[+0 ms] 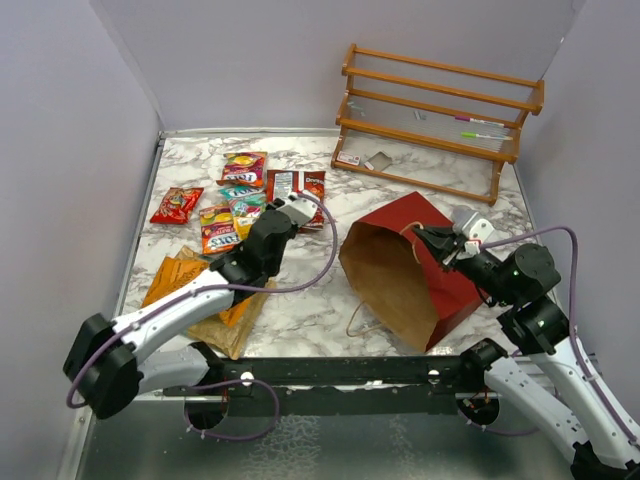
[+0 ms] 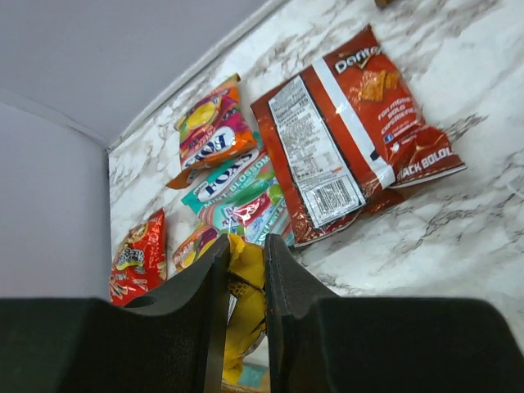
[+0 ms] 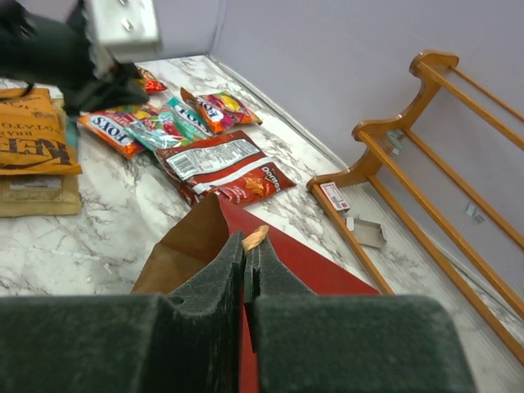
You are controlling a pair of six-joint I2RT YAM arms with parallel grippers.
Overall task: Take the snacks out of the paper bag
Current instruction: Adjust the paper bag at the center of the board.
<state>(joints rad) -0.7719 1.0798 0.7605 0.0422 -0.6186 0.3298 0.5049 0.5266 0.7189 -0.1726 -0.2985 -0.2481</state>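
Observation:
The red paper bag (image 1: 440, 285) lies on its side at centre right, its brown mouth facing left. My right gripper (image 1: 421, 238) is shut on the bag's upper handle; in the right wrist view (image 3: 248, 243) a twisted handle end (image 3: 256, 236) pokes out between the pads. My left gripper (image 1: 297, 212) hovers over the snack pile, shut on a yellow packet (image 2: 246, 282). Below it lie a red Doritos bag (image 2: 352, 131), a teal packet (image 2: 229, 182), a pink-yellow packet (image 2: 209, 131) and a small red packet (image 2: 135, 258). A large orange chip bag (image 1: 195, 285) lies under the left arm.
An orange wooden rack (image 1: 440, 115) stands at the back right, with a small white card (image 1: 349, 158) and grey bits (image 1: 378, 160) under it. Walls close the left, back and right sides. A loose bag handle (image 1: 357, 325) lies near the front edge.

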